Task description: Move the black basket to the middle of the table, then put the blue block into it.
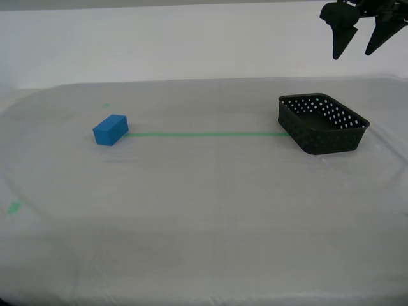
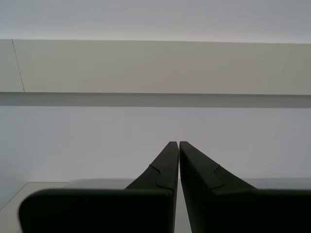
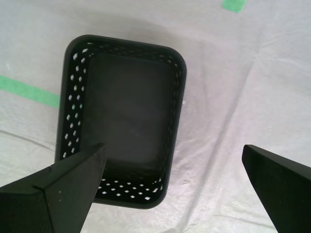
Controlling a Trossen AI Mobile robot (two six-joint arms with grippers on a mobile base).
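The black basket point(image 1: 331, 141) stands empty on the table point(image 1: 204, 217) at the exterior view's right, at the end of the green tape line point(image 1: 204, 134). The blue block point(image 1: 111, 129) lies at the exterior view's left, by the line's other end. My first gripper point(image 1: 352, 55) hangs open and empty high above the basket. In the first wrist view the basket point(image 3: 126, 111) lies below the open first gripper point(image 3: 173, 148), its far wall between the fingers. My second gripper point(image 2: 175, 142) is shut and empty and faces a pale wall. It does not show in the exterior view.
Small green bits mark the cloth at the near left point(image 1: 14, 207) and behind the block point(image 1: 106, 106). The cloth is wrinkled around the basket. A white wall stands behind the table's far edge.
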